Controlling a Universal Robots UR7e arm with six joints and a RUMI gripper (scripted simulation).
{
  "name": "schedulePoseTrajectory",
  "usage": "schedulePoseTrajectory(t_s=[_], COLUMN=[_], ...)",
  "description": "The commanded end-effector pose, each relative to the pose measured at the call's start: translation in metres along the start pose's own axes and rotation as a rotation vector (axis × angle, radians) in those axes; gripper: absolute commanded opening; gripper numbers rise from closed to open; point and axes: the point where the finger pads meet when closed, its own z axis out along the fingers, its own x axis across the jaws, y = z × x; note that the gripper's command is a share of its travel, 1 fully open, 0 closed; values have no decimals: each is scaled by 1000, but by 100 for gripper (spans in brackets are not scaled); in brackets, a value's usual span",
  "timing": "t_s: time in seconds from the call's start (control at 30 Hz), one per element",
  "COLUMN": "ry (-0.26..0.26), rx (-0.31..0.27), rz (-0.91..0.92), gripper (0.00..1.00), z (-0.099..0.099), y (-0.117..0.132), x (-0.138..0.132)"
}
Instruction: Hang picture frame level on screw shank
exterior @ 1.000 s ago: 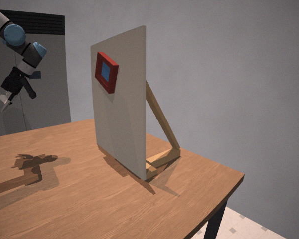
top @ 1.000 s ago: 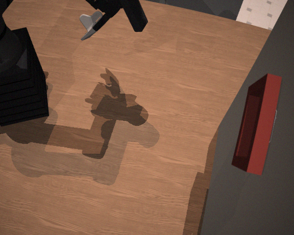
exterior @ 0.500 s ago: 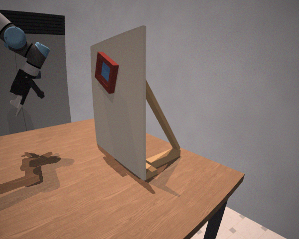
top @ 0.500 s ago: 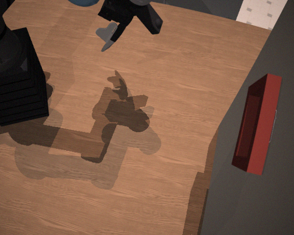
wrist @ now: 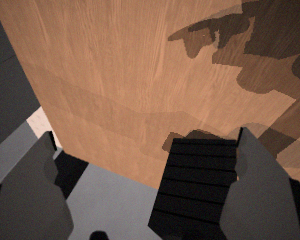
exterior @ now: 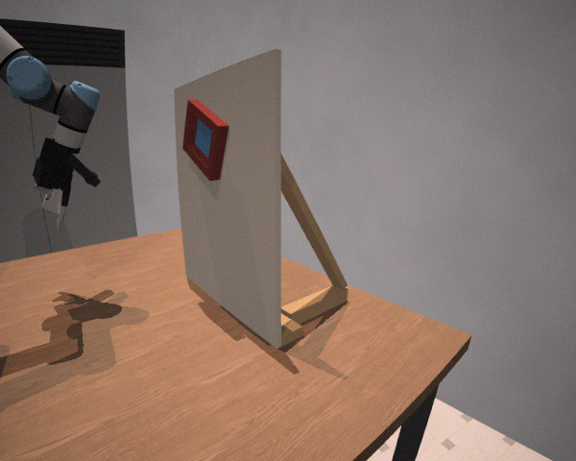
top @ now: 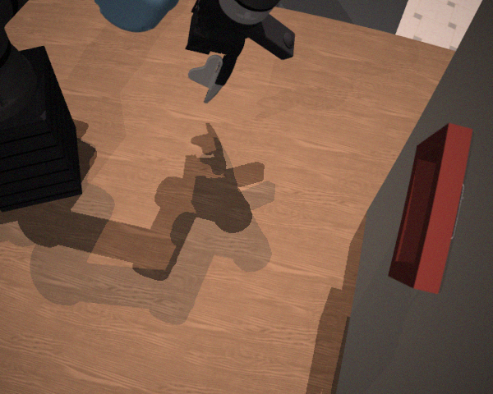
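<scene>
Fingers spread wide, nothing between them, well apart from the red picture frame [top: 443,203] [exterior: 219,149] against the upright board [top: 382,305] [exterior: 243,213]. Likely checking or levelling remains (screw hidden), calling for a gentle approach

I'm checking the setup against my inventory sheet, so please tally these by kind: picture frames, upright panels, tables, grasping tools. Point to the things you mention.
Picture frames: 1, the red picture frame [top: 443,208] [exterior: 219,154]
Upright panels: 1, the grey panel [top: 407,339] [exterior: 249,198]
Tables: 1, the wooden table [top: 280,148] [exterior: 179,397] [wrist: 100,60]
Grasping tools: 1, the open tool [top: 249,78] [exterior: 80,203] [wrist: 146,130]
Total: 4
</scene>
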Motion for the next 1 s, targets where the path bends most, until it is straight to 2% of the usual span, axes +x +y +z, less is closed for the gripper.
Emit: schedulePoseTrajectory(t_s=[0.0, 0.1, 0.6, 0.67, 0.97], ry=[-8, -7, 21, 21, 53], rx=[64, 74, 218, 218, 293], rz=[-94, -110, -331, -331, -451], gripper=[100, 100, 100, 100, 100], z=[-4, -5, -20, -20, -31], y=[-21, -25, -68, -68, -89], x=[8, 9, 30, 30, 42])
